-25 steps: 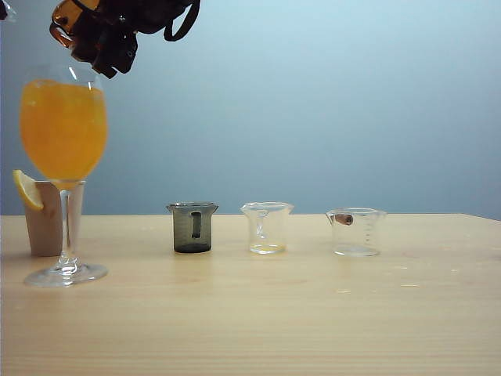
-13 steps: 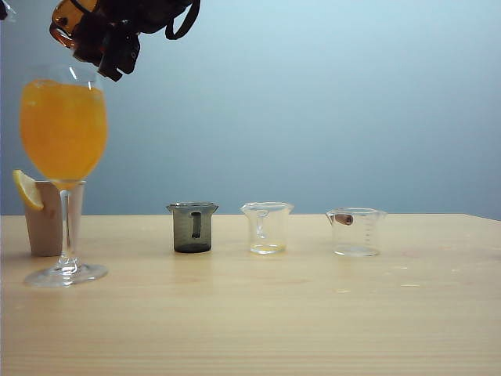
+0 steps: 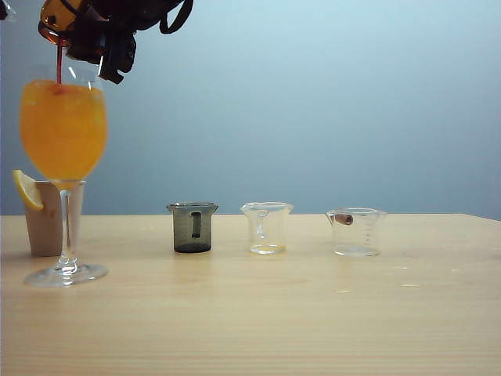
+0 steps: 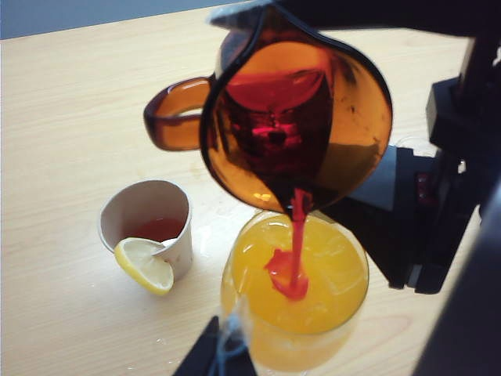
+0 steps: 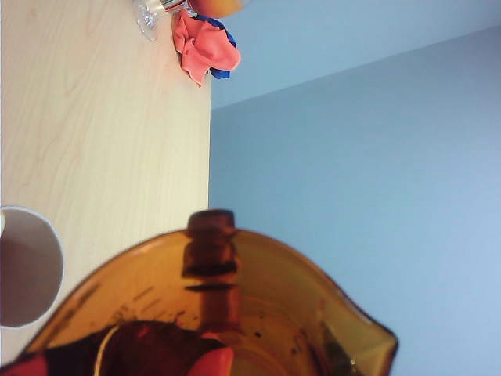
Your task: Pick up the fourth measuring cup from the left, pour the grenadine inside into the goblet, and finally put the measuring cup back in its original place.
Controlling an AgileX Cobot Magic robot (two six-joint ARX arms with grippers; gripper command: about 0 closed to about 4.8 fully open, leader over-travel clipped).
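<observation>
A bare stretch of pale wooden desk (image 3: 258,329) fills the lower part of the exterior view. Farther back, the goblet (image 3: 63,168) stands at the left edge, its bowl full of orange juice (image 3: 63,129). Just behind its stem is a beige holder (image 3: 45,219) with a lemon slice (image 3: 27,189) on its rim. In a row to the right, each apart from the next, stand a grey cup (image 3: 192,227), a clear cup (image 3: 267,227) and a second clear cup (image 3: 356,231).

In the upper left corner of that view the right pincer (image 3: 106,35) holds the amber cup (image 3: 61,19) tipped above the goblet's rim. Its fingers press the cup's side, parted by the cup's width. A thin stream of grenadine (image 3: 59,64) falls from the spout to the juice surface.

The left wrist view looks down on the same pour: the amber cup (image 4: 293,113) tilted, spout down, handle toward the left of the frame, grenadine (image 4: 297,235) running into the juice (image 4: 301,274) and spreading as a red blot. The holder (image 4: 149,227) with its lemon slice (image 4: 143,265) sits beside the goblet (image 4: 293,305). The left pincer (image 4: 219,356) shows only as dark tips at the bottom edge, close to the goblet's bowl; they are shut and do not grip it.

In the right wrist view the amber cup (image 5: 235,313) fills the lower frame, and a red and blue cloth (image 5: 205,45) lies on the desk at the top.
</observation>
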